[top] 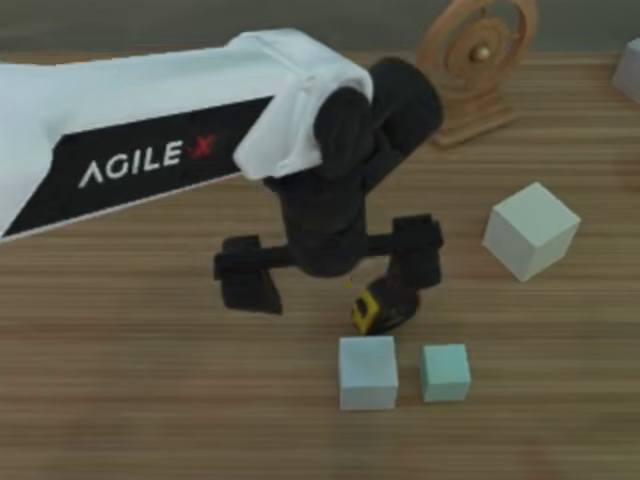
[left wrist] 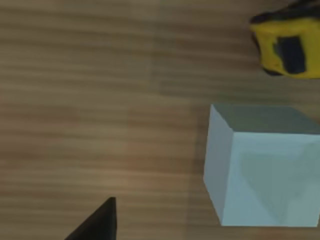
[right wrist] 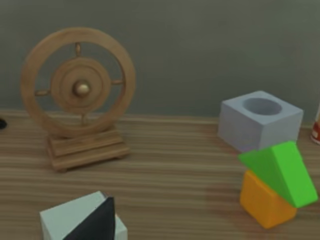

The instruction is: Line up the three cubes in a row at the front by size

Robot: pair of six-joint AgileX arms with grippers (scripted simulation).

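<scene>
- The medium pale blue cube and the small mint-green cube already sit side by side near the front edge of the table, close but with a thin gap between them, the blue one to the left.
- The large off-white cube stands well apart, off to the right of the left gripper and farther back than the other two, turned at an angle to the grain.
- The left gripper hangs just behind the blue cube, fingers spread wide and holding nothing; in its own wrist view the blue cube fills the near ground with bare wood beside it.
- A yellow-black tape measure lies right under the gripper's right-hand finger, between it and the blue cube.
- The right gripper is not in the top view; its wrist camera looks at the wooden wheel ornament and the off-white cube's corner, and I cannot tell how its fingers stand.
- As I read it, the large cube is the one left to bring forward, to the left of the blue one.
- To do it well: lift clear of the tape measure, square the fingers to the turned cube's flat faces, and set it down in line without nudging the pair.
</scene>
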